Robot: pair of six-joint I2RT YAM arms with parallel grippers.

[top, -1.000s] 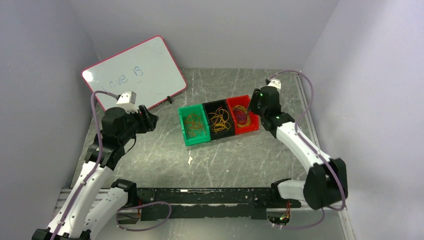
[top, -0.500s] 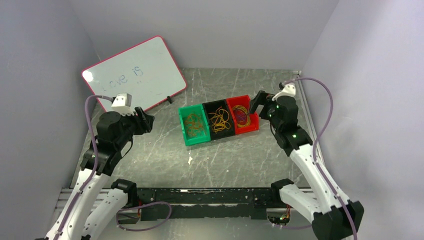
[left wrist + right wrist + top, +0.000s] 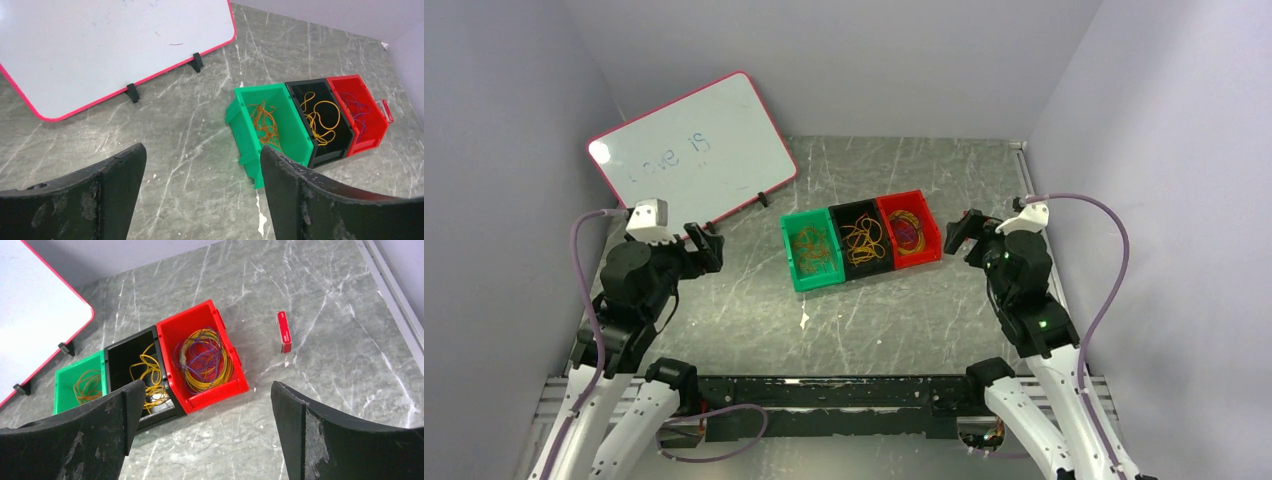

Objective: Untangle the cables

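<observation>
whiteboard (image 3: pixel 689 150) leans at far left on its clips. left arm (image 3: pixel 629 275) hangs over the near-left of the desk (image 3: pixel 874 320); left jaws spread wide, nothing in them.

three bins sit mid-desk in a touching row:
- green bin (image 3: pixel 790 262): orange cables (image 3: pixel 262 125)
- black bin (image 3: pixel 871 268): yellow cables (image 3: pixel 145 380)
- red bin (image 3: pixel 215 395): coil (image 3: pixel 202 362) of yellow and purple wire wound together

small red piece (image 3: pixel 284 332) lies on the desk right of the red bin, apart from it. right arm (image 3: pixel 1019 270) hovers just right of the row; right jaws wide apart, empty.

judgement: the coil looks like the tangle left to work. come in from above with the right jaws, pinch one colour at the coil's upper edge and lift slowly; the left jaws could pin the rest. wire is thread-fine, so a shallow pinch may slip.

bin walls crowd the coil. open room lies near of the row and to its left. the metal rail (image 3: pixel 395 305) and side wall close in on the right.
</observation>
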